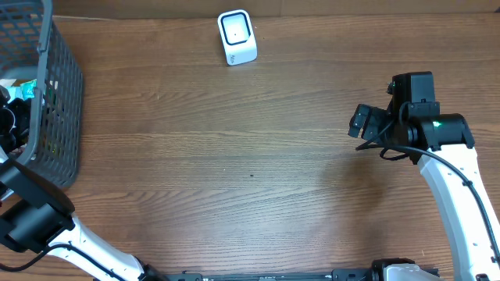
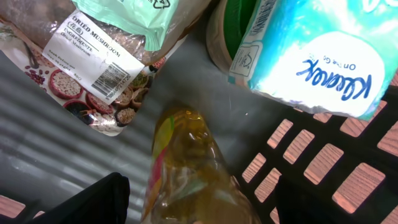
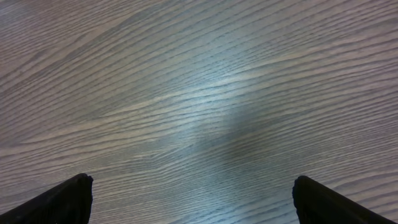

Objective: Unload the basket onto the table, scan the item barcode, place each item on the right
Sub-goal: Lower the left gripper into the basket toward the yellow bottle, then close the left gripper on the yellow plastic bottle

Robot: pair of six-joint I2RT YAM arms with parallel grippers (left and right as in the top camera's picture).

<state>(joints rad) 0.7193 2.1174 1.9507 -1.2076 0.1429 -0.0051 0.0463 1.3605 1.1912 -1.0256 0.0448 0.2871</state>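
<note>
In the basket [image 1: 66, 94], lower centre of my left wrist view, my parted left jaws straddle a yellow packet [image 2: 186, 168], ungripped, likely light, crinkly, slippery, best pinched mid-body; right jaws wide, empty.

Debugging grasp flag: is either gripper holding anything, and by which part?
Nothing is held. Left gripper straddles the yellow packet in the basket, with its fingers clear of the packet's sides. Right gripper is open over the table.

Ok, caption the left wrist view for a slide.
Left pincer straddling a yellow packet in the basket, beside mushroom bag and Kleenex pack.
</note>
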